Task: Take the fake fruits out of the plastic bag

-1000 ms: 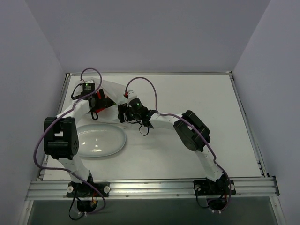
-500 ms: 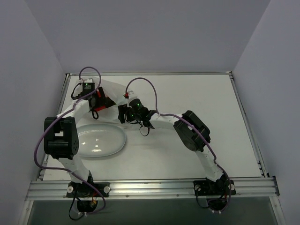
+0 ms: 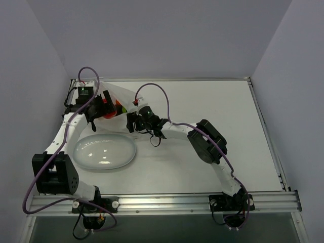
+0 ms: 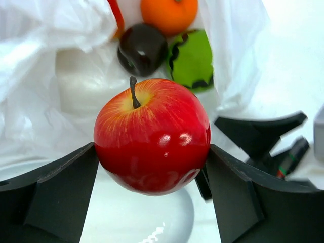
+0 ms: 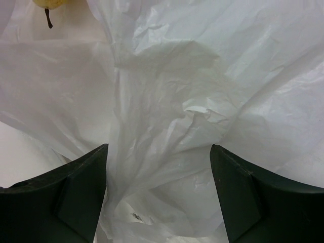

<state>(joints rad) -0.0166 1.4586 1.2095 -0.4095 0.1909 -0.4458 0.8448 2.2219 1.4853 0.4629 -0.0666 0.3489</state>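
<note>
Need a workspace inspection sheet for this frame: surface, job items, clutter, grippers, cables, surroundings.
Surface: white table, no marks seen.
Job's things: red apple held in front of the opening of the plastic bag; orange, dark purple-black fruit and green fruit lie inside the bag.
Clutter: white oval plate beside the bag, nothing on it.
Grippers: left gripper closed on the apple, a finger on each side; right gripper open, bag film between its fingers.
Cables: purple cables loop over both arms; no snag seen.
Surroundings: plain grey walls; metal rail at the near edge.
</note>
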